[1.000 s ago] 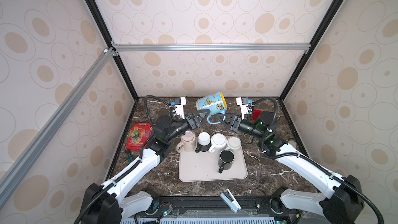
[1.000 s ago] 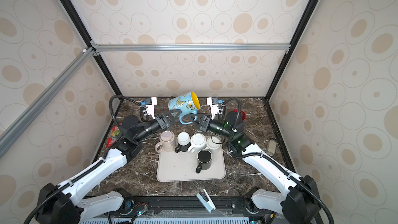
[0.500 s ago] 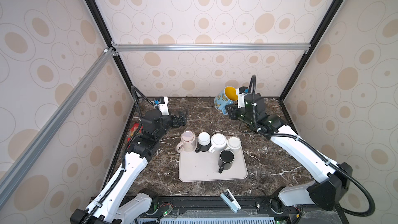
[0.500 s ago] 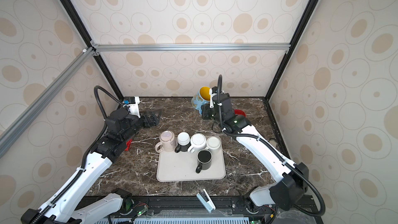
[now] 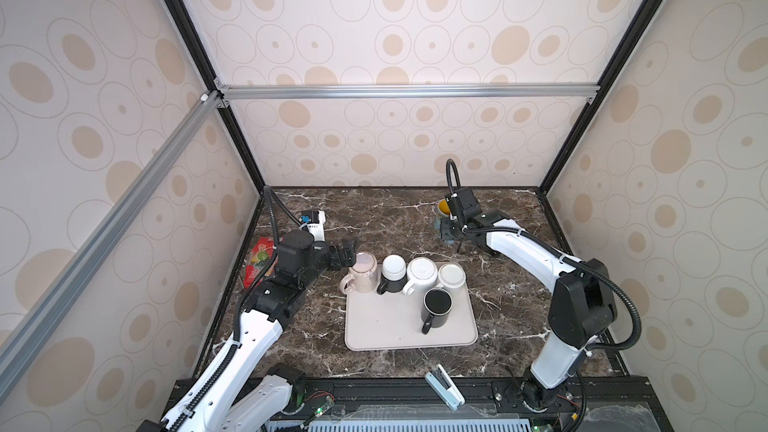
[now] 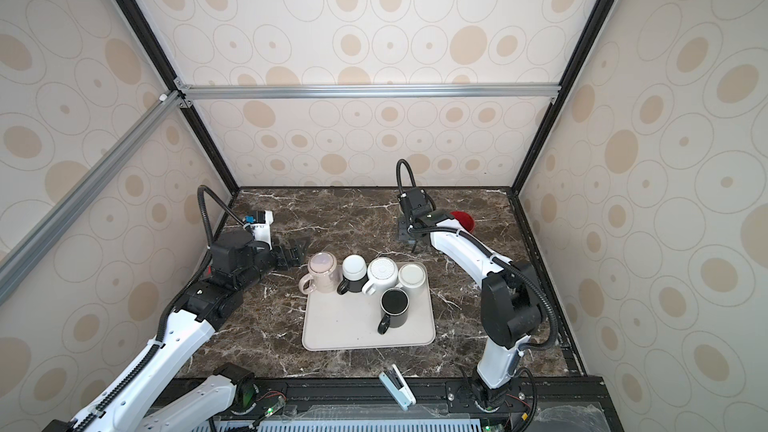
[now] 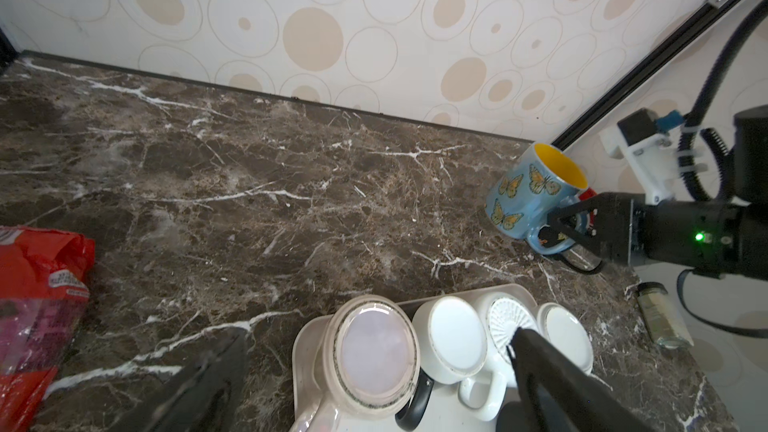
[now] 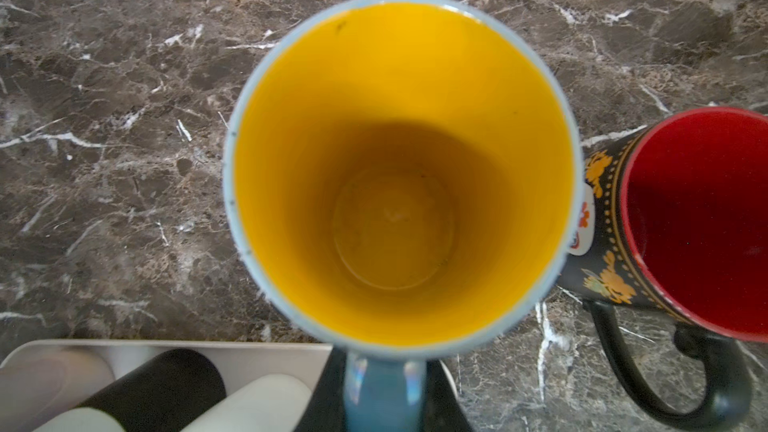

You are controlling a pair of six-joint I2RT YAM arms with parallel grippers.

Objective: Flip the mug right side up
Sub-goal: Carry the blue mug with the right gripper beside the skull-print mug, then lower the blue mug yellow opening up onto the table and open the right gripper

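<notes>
The mug [image 5: 443,206] is blue with butterflies and a yellow inside. It is held in the air mouth up, slightly tilted, over the back right of the marble table, and it also shows as the mug [image 7: 532,195] in the left wrist view. My right gripper [image 5: 449,234] is shut on its handle [image 8: 384,392], black fingers on either side. The right wrist view looks straight down into the mug [image 8: 399,168]. My left gripper [image 5: 347,257] is open and empty, just left of the pink mug [image 5: 363,274].
A beige tray [image 5: 390,334] holds several upside-down mugs and one upright black mug [image 5: 436,307]. A black mug with a red inside [image 6: 463,220] stands just right of the held mug. A red snack packet [image 5: 259,261] lies left, a spice jar [image 7: 660,317] right, a stapler [image 5: 444,386] in front.
The mug was held high over the middle between both grippers. My right arm carried it to the back right, lowered it and turned it mouth up. My left gripper drew back left.
</notes>
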